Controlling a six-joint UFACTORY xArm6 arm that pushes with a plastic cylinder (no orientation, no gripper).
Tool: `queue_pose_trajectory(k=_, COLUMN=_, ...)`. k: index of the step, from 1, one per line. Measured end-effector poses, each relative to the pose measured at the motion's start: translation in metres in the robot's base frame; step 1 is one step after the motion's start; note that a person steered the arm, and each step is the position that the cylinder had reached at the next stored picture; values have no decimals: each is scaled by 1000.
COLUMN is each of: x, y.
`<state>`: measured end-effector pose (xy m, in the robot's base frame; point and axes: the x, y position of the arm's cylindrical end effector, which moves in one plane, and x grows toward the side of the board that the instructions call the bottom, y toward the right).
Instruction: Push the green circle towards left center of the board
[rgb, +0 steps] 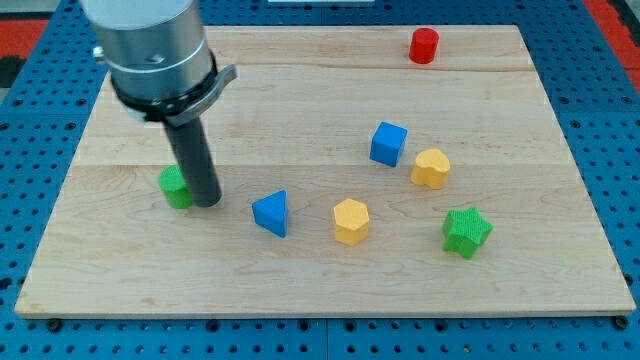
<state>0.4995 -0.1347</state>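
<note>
Resting on the surface (120, 250) at the view's left, my tip (206, 202) sits right against the green circle (175, 187), touching its right side. The circle lies just to the view's left of the rod, partly hidden behind it, in the left part of the board and a little below mid-height. I have no hand to open or close; I end in a plain dark rod, so nothing is grasped, and the tip only presses beside the circle.

To the view's right of my tip, near but apart, is a blue triangle (271, 213). Further right along the same lower band comes a yellow hexagon (351, 221), and beyond it a green star (466, 231) toward the lower right. Above the hexagon and to its right stand a blue cube (388, 143) and a second yellow block (431, 168), just beside each other; I cannot tell whether they touch. A red cylinder (424, 46) stands alone near the view's top edge, well apart from everything else.

The circle is well apart from all blocks except the triangle, which is its nearest neighbour.
</note>
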Motion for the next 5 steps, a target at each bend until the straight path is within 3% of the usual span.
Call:
queue_pose_trajectory(k=3, x=-17, y=-87)
queue_pose_trajectory(k=5, x=-69, y=-103)
